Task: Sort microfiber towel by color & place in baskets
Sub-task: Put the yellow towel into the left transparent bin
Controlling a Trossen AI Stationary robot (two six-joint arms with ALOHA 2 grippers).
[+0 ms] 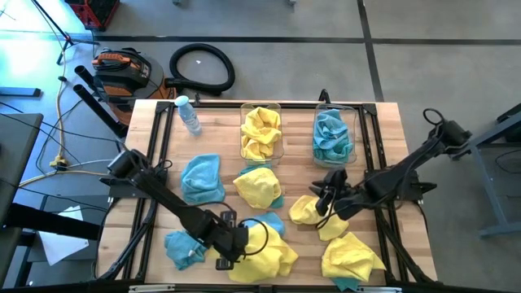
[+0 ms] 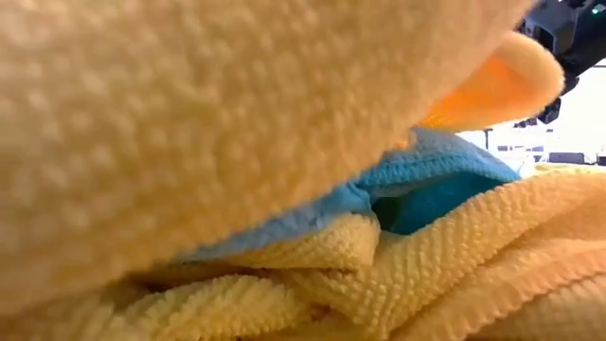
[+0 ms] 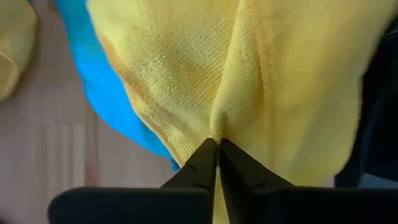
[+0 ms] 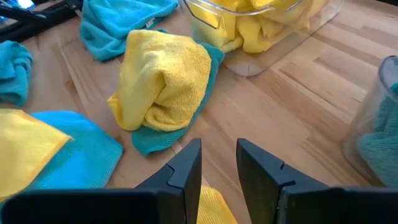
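While the left gripper (image 1: 244, 244) sits at the near edge of the table, its fingers (image 3: 205, 163) are pinched tight on a fold of a yellow towel (image 3: 249, 81), part of the heap at near centre (image 1: 264, 252). Gripping a raised crease like this looks like the sensible way to lift a limp cloth free of the teal towel (image 3: 102, 93) lying under it, so only one colour comes up.

Right of centre, the right gripper (image 1: 326, 194) hovers with its fingers (image 4: 186, 165) apart and nothing between them, just above a small yellow cloth (image 1: 305, 212); I judge it is waiting or lining up its own pick.

At the far side stand the two baskets: the left one (image 1: 278, 110) already holds yellow towels, the right one (image 1: 352, 114) holds teal ones, so the sorting is partly done. Loose cloths remain on the wood: a teal one (image 1: 203, 177) left of centre, a yellow one over teal (image 4: 165, 81) in the middle, a teal one at near left (image 1: 181, 247), and a yellow pile at near right (image 1: 352, 259). The pinched towel likely belongs in the left basket.

The low view is almost wholly blocked by yellow and teal cloth.
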